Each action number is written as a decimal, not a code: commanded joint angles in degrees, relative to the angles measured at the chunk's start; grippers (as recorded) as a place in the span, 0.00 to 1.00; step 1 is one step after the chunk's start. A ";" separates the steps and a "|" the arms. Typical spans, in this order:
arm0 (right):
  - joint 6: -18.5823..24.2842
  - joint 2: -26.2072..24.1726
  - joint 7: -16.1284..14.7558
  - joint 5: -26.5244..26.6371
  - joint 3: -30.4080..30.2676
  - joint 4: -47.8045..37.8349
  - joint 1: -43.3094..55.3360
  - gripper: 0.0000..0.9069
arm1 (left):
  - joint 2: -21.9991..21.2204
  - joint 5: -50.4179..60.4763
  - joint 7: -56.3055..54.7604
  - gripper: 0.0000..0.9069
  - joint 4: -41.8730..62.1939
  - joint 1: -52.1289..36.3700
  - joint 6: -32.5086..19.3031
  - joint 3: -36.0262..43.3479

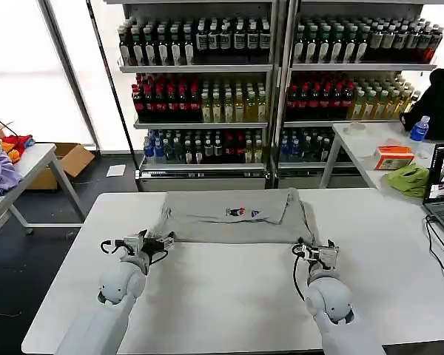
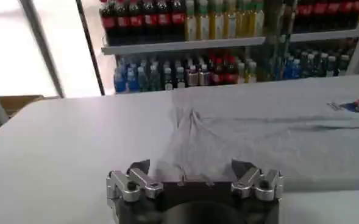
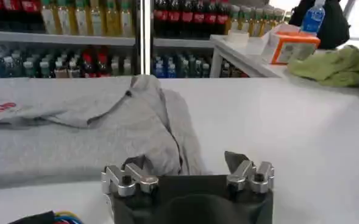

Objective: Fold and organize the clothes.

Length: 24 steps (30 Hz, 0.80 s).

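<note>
**Both grippers at the near hem, ready for the next fold**

While the grey shirt [image 1: 229, 218] lies flat across the far half of the white tabletop [image 1: 229, 296], I have my two arms at its near edge, one at each lower corner. The shirt is already partly folded: the upper layer is turned down, so the small coloured chest print [image 1: 242, 212] faces up near the middle, and the sleeves are tucked in at both sides. This gives a wide, short band, and I judge that the next fold must go across it.

My left gripper [image 1: 160, 240] sits at the left corner of the hem. In the left wrist view its fingers [image 2: 141, 170] are spread, and the cloth edge lies just between them, not pinched. My right gripper [image 1: 316, 252] is at the right corner, where the fabric is bunched into a soft ridge. Its fingers [image 3: 234, 161] are also spread, with the hem just in front of them and nothing held.

I think this symmetric placement is on purpose: taking both corners together keeps the hem straight when it is lifted. The bunched right side may slip, so that grip needs care.
</note>
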 commanded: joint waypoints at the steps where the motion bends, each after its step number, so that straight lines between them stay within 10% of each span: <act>1: 0.64 1.20 -0.65 -0.02 -0.10 -4.09 0.30 0.00 | 0.41 1.07 0.04 0.01 0.59 1.09 0.84 0.29; 24: 2.32 0.45 -1.58 -2.06 1.55 7.64 -7.69 0.00 | 0.48 3.52 -0.50 0.01 -8.83 8.48 0.10 -0.37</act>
